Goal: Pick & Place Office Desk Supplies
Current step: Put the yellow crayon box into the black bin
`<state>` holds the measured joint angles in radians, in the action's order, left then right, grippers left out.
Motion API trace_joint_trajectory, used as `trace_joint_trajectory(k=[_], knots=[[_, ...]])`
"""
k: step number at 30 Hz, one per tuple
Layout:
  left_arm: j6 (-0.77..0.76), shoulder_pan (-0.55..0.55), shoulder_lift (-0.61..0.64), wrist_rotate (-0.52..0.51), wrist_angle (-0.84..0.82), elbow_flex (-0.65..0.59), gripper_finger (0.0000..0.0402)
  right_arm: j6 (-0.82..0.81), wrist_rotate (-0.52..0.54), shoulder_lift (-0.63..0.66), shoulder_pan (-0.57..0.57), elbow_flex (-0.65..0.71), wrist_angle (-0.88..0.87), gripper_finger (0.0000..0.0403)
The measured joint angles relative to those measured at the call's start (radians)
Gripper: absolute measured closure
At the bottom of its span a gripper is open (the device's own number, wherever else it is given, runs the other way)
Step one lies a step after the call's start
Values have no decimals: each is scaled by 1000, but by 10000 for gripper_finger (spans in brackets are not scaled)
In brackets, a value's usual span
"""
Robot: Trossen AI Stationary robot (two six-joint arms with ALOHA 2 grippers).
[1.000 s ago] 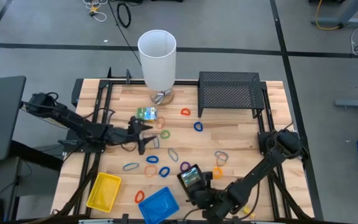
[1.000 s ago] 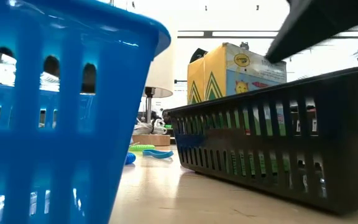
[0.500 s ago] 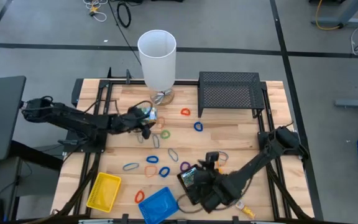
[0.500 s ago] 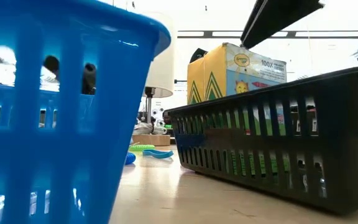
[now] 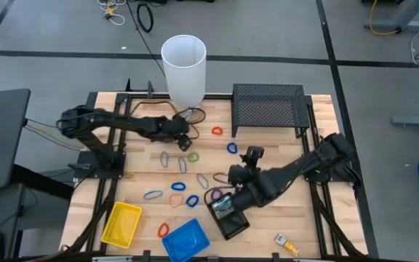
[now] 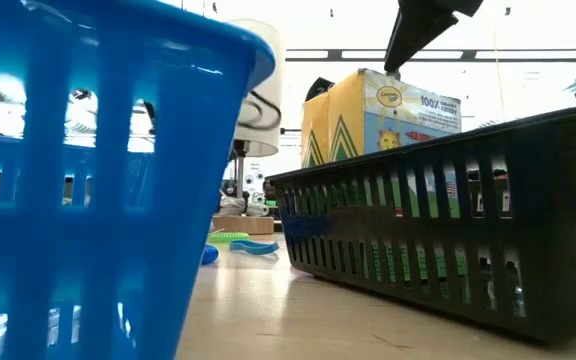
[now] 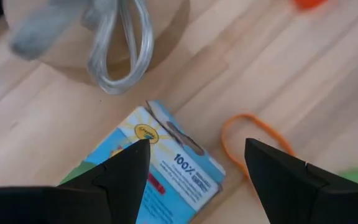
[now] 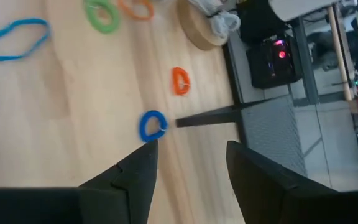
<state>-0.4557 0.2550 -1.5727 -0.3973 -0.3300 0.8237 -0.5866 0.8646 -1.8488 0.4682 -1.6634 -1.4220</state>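
A green-yellow printed box lies flat on the table beside the white cylinder's base. My left gripper hovers open over it, one finger past its edge, not touching. A second box stands in the black tray, leaning on its wall. My right gripper is open just beyond that tray, above the table, with nothing between its fingers. Coloured rubber-band loops lie scattered mid-table. The yellow tray and blue tray sit at the near left.
The tall white cylinder stands at the far edge, and the black mesh rack is at the far right. A blue loop and an orange loop lie ahead of my right gripper. A small yellow item lies near the front right.
My right gripper has opened and gone up and toward the far edge; the box stays standing in the black tray. My left gripper, still open, has gone toward the far edge and the right, over the box by the cylinder.
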Motion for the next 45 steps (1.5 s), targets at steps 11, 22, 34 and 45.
trace_joint_trajectory(k=[11,22,34,45], knots=[[-26,21,-221,-62,-196,213,140,42,0,32,-12,0,-8,211],[-68,21,-259,-112,-234,237,193,46,-3,32,2,0,-15,211],[-55,19,-256,-115,-263,237,344,61,-7,32,2,0,-15,211],[4,-39,-254,-122,-358,292,398,61,-8,31,2,0,-10,211]])
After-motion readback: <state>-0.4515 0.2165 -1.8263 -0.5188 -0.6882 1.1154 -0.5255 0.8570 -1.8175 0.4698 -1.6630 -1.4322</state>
